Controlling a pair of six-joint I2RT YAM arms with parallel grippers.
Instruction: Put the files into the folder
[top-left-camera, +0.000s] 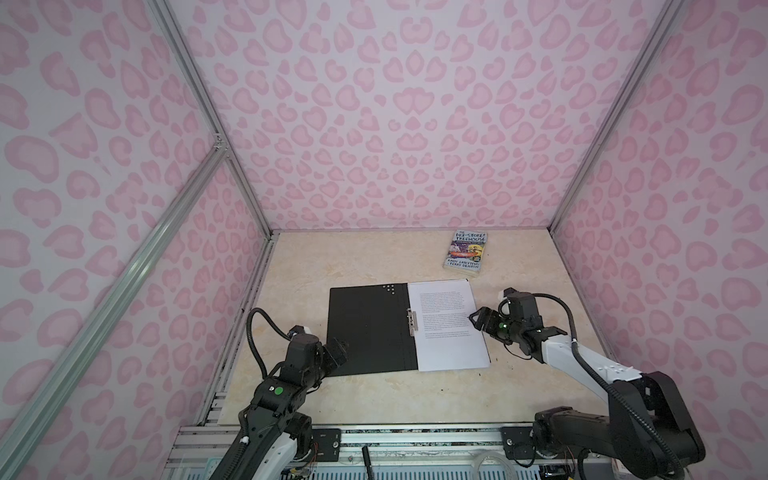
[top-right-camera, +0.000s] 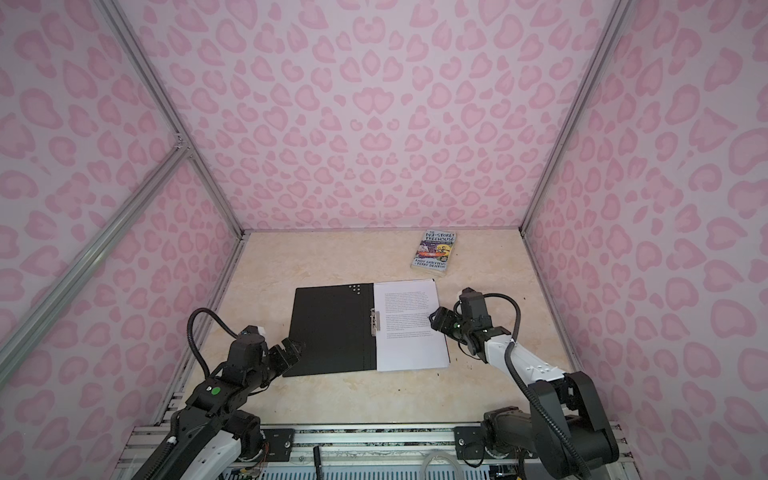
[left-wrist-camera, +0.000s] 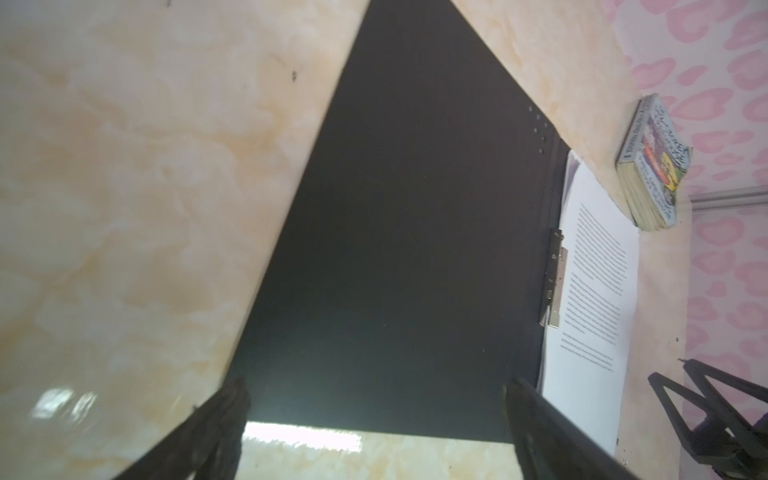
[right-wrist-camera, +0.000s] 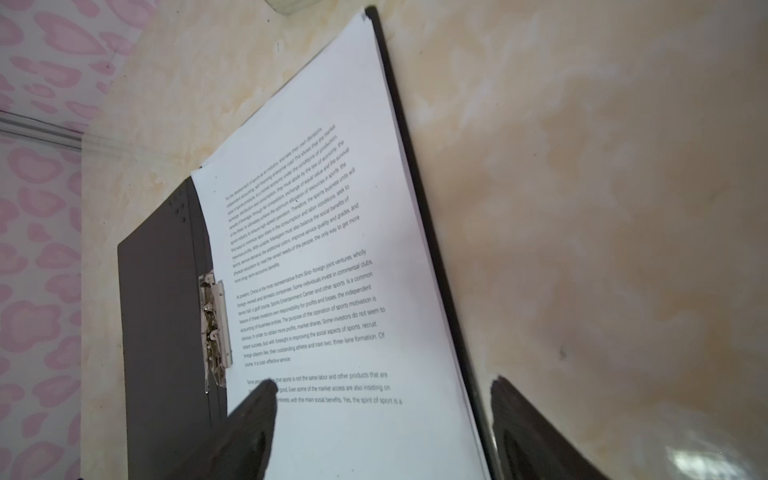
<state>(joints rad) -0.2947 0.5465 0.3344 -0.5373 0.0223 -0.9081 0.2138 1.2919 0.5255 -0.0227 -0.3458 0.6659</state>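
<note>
The folder (top-left-camera: 365, 328) (top-right-camera: 332, 328) lies open and flat mid-table, black inside, with a metal spine clip (top-left-camera: 411, 322) at its fold. The files (top-left-camera: 449, 328) (top-right-camera: 409, 328), white printed sheets, lie stacked on its right half. My left gripper (top-left-camera: 338, 351) (left-wrist-camera: 374, 388) is open at the folder's (left-wrist-camera: 395, 249) near left corner, nothing between its fingers. My right gripper (top-left-camera: 473, 318) (right-wrist-camera: 384, 384) is open, straddling the right edge of the files (right-wrist-camera: 332, 249): one finger is over the text, the other over bare table.
A paperback book (top-left-camera: 465, 253) (top-right-camera: 434, 253) lies at the back right, apart from the folder. Pink patterned walls close in the left, back and right sides. An aluminium rail (top-left-camera: 374, 436) runs along the front edge between the arm bases.
</note>
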